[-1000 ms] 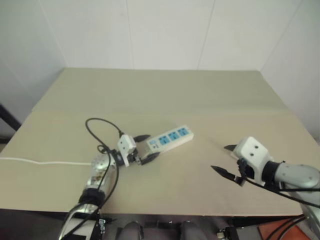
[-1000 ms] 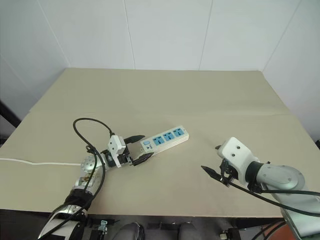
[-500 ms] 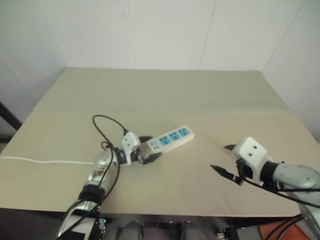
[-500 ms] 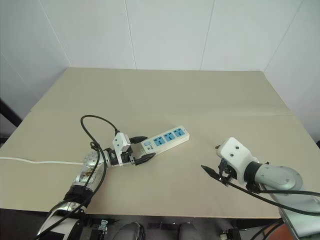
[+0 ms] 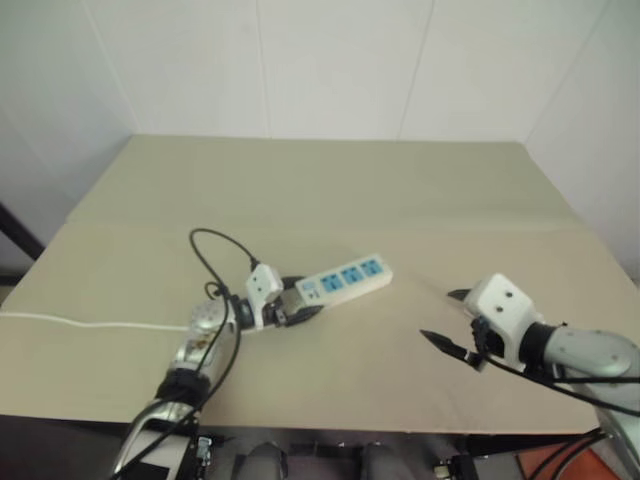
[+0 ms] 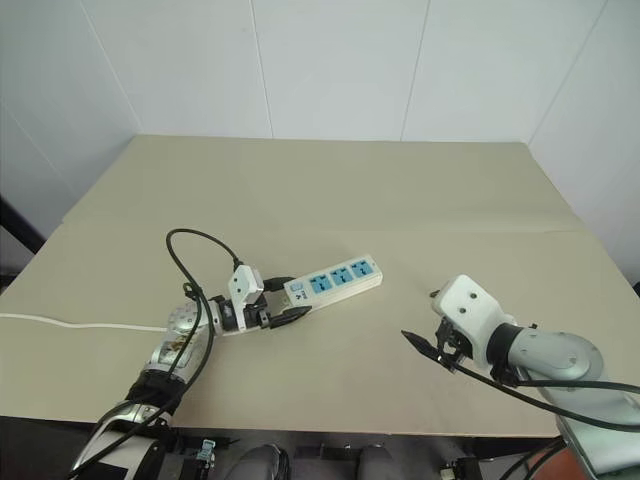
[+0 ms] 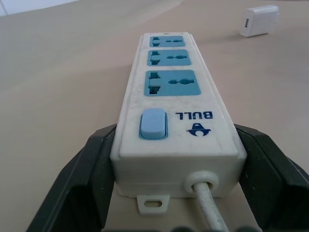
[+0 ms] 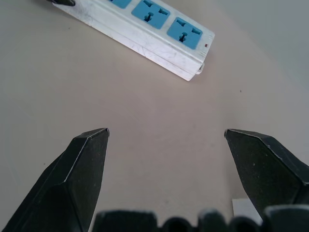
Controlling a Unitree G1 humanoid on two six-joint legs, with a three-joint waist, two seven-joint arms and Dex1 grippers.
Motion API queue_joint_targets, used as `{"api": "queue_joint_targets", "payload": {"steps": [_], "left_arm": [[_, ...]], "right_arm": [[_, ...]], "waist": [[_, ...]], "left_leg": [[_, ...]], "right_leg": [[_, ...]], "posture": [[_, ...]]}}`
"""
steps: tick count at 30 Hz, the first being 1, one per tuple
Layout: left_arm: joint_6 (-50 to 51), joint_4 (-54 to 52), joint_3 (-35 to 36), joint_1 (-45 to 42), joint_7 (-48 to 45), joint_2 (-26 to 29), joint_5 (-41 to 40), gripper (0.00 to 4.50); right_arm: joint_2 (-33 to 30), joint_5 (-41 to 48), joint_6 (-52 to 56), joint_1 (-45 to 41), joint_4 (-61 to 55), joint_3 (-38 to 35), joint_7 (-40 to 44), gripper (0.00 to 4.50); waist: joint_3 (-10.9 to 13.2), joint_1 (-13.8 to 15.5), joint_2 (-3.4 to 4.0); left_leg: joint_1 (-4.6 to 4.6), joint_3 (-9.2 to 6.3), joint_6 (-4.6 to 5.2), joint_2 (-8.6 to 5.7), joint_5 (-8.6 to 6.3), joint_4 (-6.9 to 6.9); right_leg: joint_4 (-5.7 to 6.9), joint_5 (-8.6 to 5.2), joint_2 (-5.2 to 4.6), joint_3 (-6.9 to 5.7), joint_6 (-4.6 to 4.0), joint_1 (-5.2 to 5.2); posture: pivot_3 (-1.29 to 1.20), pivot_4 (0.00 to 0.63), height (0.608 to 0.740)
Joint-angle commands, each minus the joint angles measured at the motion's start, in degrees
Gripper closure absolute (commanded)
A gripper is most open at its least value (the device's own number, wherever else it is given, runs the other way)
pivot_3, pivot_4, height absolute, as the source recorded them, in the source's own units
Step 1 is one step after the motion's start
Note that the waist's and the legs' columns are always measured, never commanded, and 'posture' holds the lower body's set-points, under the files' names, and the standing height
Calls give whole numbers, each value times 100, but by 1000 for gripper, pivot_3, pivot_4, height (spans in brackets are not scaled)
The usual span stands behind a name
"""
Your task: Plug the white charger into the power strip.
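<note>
In the lower left of the frame the switch end of the power strip (image 5: 342, 281) on the desk (image 5: 330, 190) is grasped by the left tool (image 5: 291, 302), the right tool (image 5: 448, 322) is held spread at the lower right, and the white charger (image 7: 259, 21) is seen beyond the strip.

The brand "BULL" is read in blue capitals on the white top face of the power strip (image 7: 178, 121), beside its blue switch (image 7: 153, 123). A small blue emblem is printed just beside the word, toward the cord end. No other text can be read.
</note>
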Motion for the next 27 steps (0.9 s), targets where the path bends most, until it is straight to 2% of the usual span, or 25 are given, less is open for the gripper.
{"api": "queue_joint_targets", "payload": {"steps": [1,5,8,12,16,21,27], "left_arm": [[12,-174,-230,24,-600,145,-68,1243],[-28,-67,-330,-71,-1038,266,-110,1243],[-106,36,-384,-177,-1336,306,-130,1243],[-25,143,-356,-336,-1663,230,-295,1243],[-47,200,-408,-433,-1942,218,-311,1243],[-235,324,-357,-448,-1738,180,-200,1243],[-206,58,-382,-241,-1707,209,-228,1243]], "right_arm": [[-838,385,900,-529,26,-315,506,0],[-1866,670,1474,-1667,674,339,1217,0],[-2229,360,1802,-3006,1394,1579,1793,0],[-1851,-558,2081,-4931,2537,3479,2524,0],[-1349,-1448,1855,-6083,3459,4781,3157,0],[-776,-2118,1715,-6710,4404,5616,3649,0],[-413,-2519,1728,-6668,5088,5831,3763,0]], "waist": [[1,-2,3],[1,-15,6],[2,-21,6],[4,-37,10],[4,-22,14],[8,13,20],[9,-14,27]], "left_leg": [[-1,2,0,-1,0,0],[2,0,0,2,0,-4],[1,1,0,5,0,-6],[-19,6,0,4,0,-4],[-80,4,0,3,0,3],[-105,0,0,-1,1,8],[-97,-1,0,-2,1,15]], "right_leg": [[0,1,-1,0,-1,-1],[-2,0,0,-2,-2,0],[-8,-1,0,-5,-4,-2],[-11,0,-2,-3,-5,-22],[9,3,-1,-2,-8,-94],[19,3,-4,-5,-8,-120],[28,3,-3,-6,-9,-115]], "posture": [[0,150,740],[0,150,740],[0,150,740],[0,150,740],[0,150,740],[0,150,740],[0,150,740]]}}
